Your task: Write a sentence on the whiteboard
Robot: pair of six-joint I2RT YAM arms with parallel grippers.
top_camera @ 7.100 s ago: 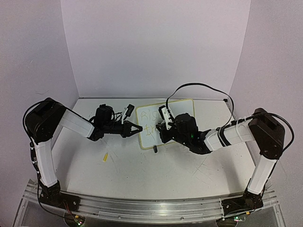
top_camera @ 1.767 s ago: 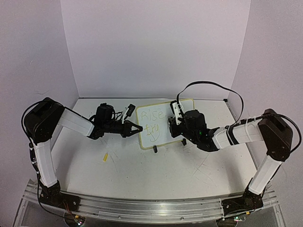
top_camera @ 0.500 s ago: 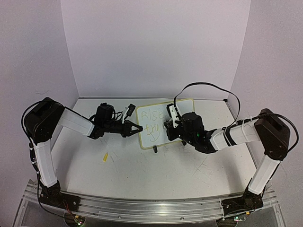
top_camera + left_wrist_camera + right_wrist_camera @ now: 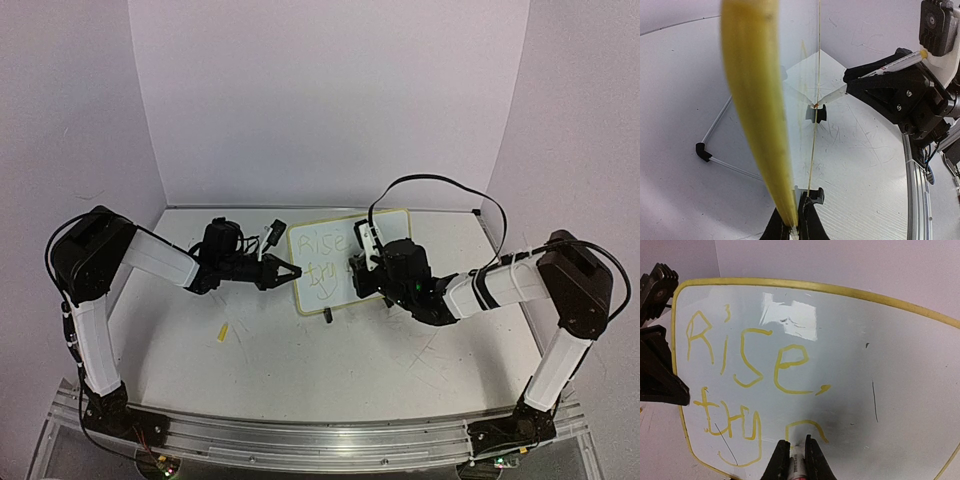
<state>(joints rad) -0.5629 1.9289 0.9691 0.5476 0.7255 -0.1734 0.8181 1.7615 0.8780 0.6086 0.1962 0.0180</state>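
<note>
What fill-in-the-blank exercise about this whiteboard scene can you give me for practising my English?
1. The top word on the whiteboard reads ____.
2. The letters on it are ____ in colour.
3. The right gripper is shut on a ____.
4. The left gripper is shut on the rim of the ____.

Missing words: Rise; yellow; marker; whiteboard.

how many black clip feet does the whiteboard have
2, both under the whiteboard: one clip foot near the left gripper clamping its rim, the other farther along, by the right gripper's marker.
</note>
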